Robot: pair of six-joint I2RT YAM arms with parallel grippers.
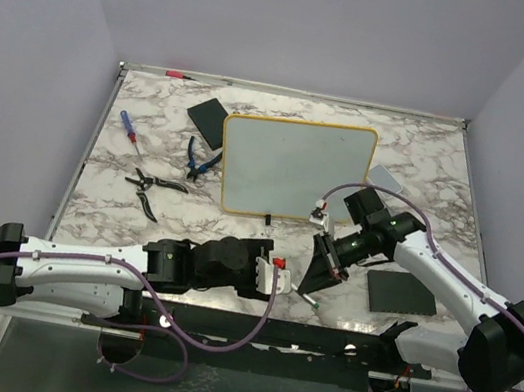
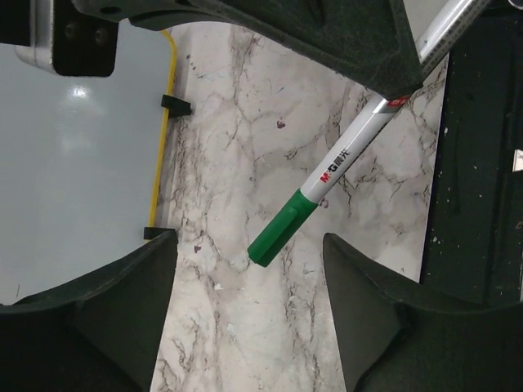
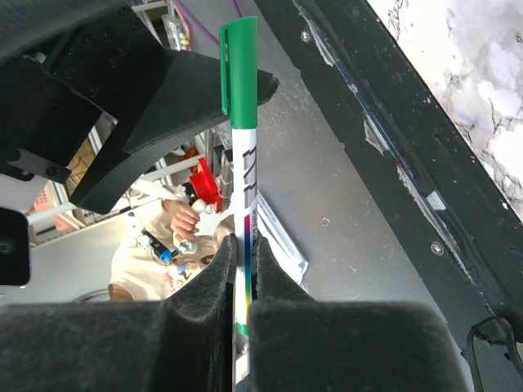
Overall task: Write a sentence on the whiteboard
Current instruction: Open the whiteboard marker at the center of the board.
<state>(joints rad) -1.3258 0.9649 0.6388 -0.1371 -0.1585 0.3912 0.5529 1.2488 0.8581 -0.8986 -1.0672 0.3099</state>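
Right wrist: cylindrical green-capped marker point(image 3: 243, 163) (glossy barrel) in matte black tool point(image 3: 243, 257)

The whiteboard point(image 1: 292, 169) lies flat on the table point(image 1: 237, 222), toward its far middle. A pad point(image 1: 208, 117) sits behind the board's left corner. A pair of pliers point(image 1: 201, 158) lies just beside its left edge, a second pair point(image 1: 154, 184) lies nearer and further left, and a screwdriver point(image 1: 129, 126) lies furthest left. A second pad point(image 1: 401, 293) lies at the near right. In front of the board, the marker point(image 2: 327, 175) is pinched in the right gripper point(image 3: 243, 257). Its cap end hangs between the spread fingers of the left gripper point(image 2: 249, 243), touching neither.
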